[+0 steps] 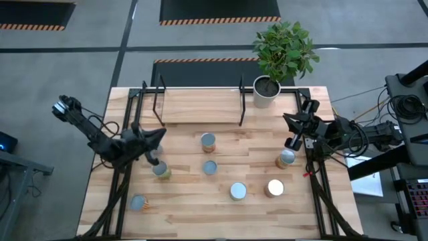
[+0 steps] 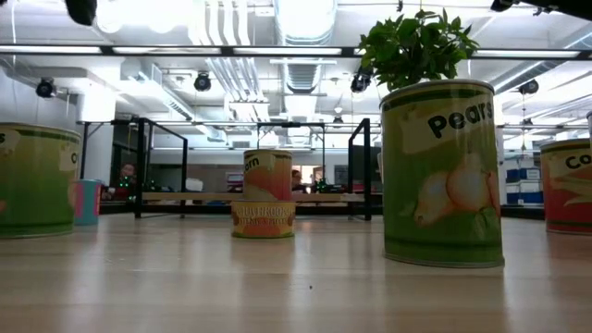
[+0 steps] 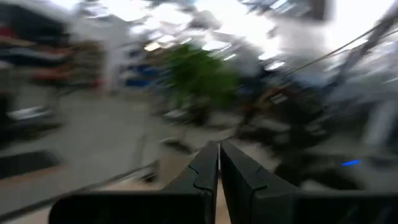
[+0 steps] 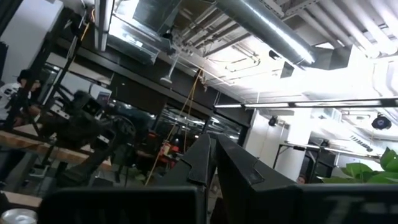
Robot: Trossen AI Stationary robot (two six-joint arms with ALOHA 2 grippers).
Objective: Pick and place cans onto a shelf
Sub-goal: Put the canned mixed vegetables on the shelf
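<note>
Several small cans stand upright on their bases on the wooden table: two mid-table (image 1: 208, 141) (image 1: 209, 167), two nearer the front (image 1: 238, 191) (image 1: 274, 188), one on the right (image 1: 286, 158) and three on the left (image 1: 161, 170) (image 1: 138, 202). The black-rod shelf (image 1: 200, 107) with its wooden board stands at the far edge, with no can on it. My left gripper (image 1: 159, 138) is shut and empty, above the table just beyond the left can; its shut fingers show in the left wrist view (image 3: 219, 163). My right gripper (image 1: 289, 122) is shut and empty, beyond the right can, and shows in the right wrist view (image 4: 212, 155).
A white pot with a green plant (image 1: 266, 90) stands at the shelf's right end. In the low view a green pear can (image 2: 442, 171) is close to the camera, with a can (image 2: 264, 194) farther back. Black frame rods run along both table sides.
</note>
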